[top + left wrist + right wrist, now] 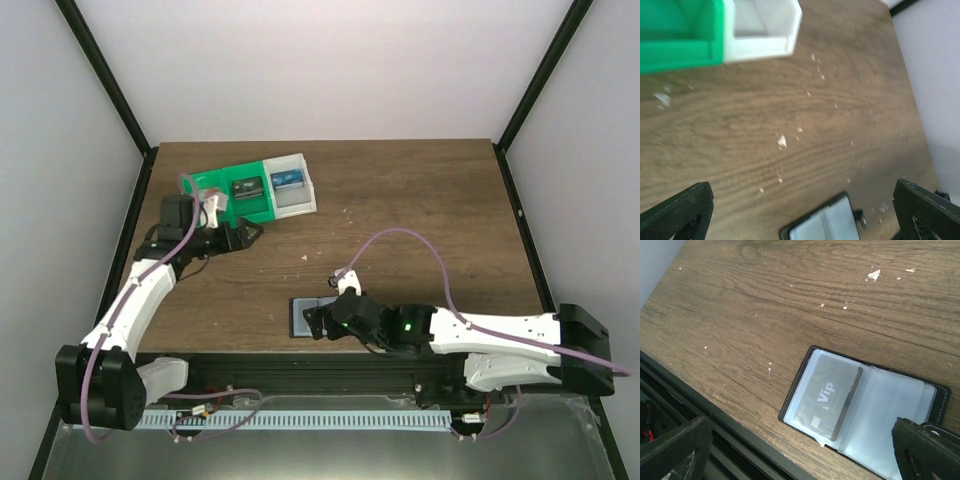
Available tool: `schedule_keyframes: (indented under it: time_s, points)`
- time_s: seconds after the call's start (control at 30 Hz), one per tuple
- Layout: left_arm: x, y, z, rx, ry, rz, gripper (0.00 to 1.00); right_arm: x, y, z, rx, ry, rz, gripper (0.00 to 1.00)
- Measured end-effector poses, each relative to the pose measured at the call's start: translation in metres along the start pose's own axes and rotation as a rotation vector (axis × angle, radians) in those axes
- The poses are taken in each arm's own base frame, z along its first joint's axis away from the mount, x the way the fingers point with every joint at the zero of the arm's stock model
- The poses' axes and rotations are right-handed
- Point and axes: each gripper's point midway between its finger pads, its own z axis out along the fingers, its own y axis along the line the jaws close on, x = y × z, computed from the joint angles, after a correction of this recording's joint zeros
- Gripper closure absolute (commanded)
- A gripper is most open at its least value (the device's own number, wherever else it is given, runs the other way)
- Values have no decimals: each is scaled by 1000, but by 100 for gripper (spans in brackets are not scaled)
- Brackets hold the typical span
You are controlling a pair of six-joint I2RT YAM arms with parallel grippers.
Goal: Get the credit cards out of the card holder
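Observation:
The card holder [890, 410] lies open and flat near the table's front edge, black with clear blue-grey pockets. A grey card marked "Vip" [832, 392] sits inside its left pocket, and a small white corner [821, 442] pokes out below it. A reddish-pink card shows in the tray's left green compartment. My right gripper [800, 460] hovers over the holder, open and empty; in the top view it [316, 322] covers the holder's [302, 312] right side. My left gripper [243, 236] is open and empty near the tray. In the left wrist view my left gripper [800, 217] is well apart from the holder [825, 225].
A green-and-white tray [222, 181] stands at the back left, holding a reddish-pink card, a black item [247, 189] and a blue item [287, 181]; its wall [715, 45] shows in the left wrist view. Small white flecks [782, 142] dot the wood. A black rail [715, 425] runs along the front edge.

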Motion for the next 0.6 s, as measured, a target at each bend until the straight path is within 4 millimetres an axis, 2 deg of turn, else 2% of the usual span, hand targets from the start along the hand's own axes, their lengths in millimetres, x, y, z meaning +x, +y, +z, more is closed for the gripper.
schedule_keyframes:
  time_s: [0.13, 0.33, 0.47, 0.6]
  points:
    - [32, -19, 13, 51, 70, 19, 0, 0, 1, 8, 27, 22, 5, 0]
    - [63, -51, 18, 140, 101, 59, 0, -6, -1, 10, 38, 20, 22, 1]
    - [69, -57, 15, 147, 72, 72, 0, -12, -2, 7, 27, 5, 35, 4]
    - [62, -51, 8, 104, 5, 73, 0, -18, -6, 2, 11, -22, 53, 5]
